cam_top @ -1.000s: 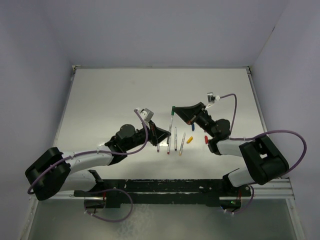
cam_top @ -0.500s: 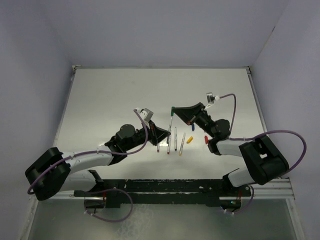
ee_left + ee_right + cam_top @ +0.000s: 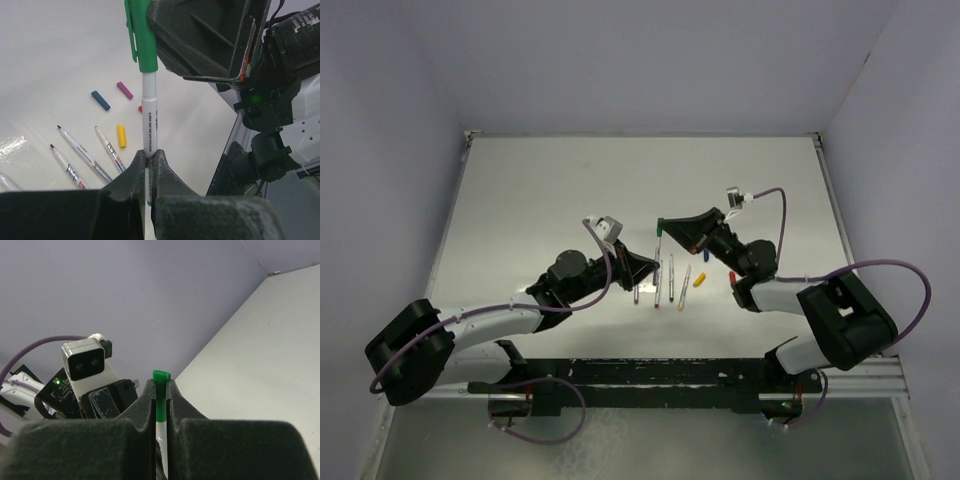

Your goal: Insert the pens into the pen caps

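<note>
One pen (image 3: 149,115) is held above the table by both grippers. My left gripper (image 3: 149,152) is shut on its white barrel. My right gripper (image 3: 160,385) is shut on the green cap (image 3: 160,395), which sits on the pen's far end (image 3: 142,45). In the top view the grippers meet at mid-table, left gripper (image 3: 650,265) and right gripper (image 3: 665,226). Several other pens (image 3: 672,280) lie side by side on the table below. Loose caps lie near them: blue (image 3: 100,100), magenta (image 3: 125,90), yellow-orange (image 3: 121,136), and red (image 3: 732,277).
The white table (image 3: 540,190) is walled in by purple-grey panels on the left, back and right. The black rail with the arm bases (image 3: 650,375) runs along the near edge. Purple cables (image 3: 910,285) loop off both arms.
Both grippers have shifted slightly with the shared pen; its green end sits a little lower and further left in the top view. Both grips are unchanged.
</note>
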Controlling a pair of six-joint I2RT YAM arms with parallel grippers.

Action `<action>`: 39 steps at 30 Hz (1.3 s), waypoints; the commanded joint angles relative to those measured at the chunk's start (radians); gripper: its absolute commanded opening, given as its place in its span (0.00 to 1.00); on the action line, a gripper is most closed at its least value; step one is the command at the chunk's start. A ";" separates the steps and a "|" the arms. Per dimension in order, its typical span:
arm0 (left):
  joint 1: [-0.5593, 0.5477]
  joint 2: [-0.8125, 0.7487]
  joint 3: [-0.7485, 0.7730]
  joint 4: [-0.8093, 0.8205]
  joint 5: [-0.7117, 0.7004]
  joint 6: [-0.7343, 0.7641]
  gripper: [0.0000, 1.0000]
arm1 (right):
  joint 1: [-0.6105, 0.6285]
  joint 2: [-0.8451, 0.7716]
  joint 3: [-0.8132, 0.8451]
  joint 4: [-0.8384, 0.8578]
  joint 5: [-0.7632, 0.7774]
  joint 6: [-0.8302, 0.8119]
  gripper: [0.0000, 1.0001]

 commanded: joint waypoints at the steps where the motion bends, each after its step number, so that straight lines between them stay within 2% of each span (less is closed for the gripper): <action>1: -0.004 -0.059 -0.011 0.043 -0.028 -0.011 0.00 | 0.014 0.006 -0.010 0.116 -0.026 -0.022 0.00; 9: -0.005 -0.130 -0.044 0.071 -0.091 -0.014 0.00 | 0.024 0.053 -0.018 0.098 -0.079 -0.038 0.00; 17: -0.002 -0.113 -0.010 0.079 -0.098 0.006 0.00 | 0.043 0.080 -0.004 0.012 -0.127 -0.066 0.00; 26: -0.003 -0.110 0.030 0.074 -0.165 0.053 0.00 | 0.062 0.064 -0.005 -0.093 -0.135 -0.132 0.00; 30: -0.003 -0.111 0.068 0.069 -0.204 0.097 0.00 | 0.081 0.044 0.006 -0.191 -0.117 -0.195 0.00; 39: -0.002 -0.105 0.152 0.103 -0.253 0.199 0.00 | 0.175 -0.063 0.070 -0.570 0.005 -0.412 0.00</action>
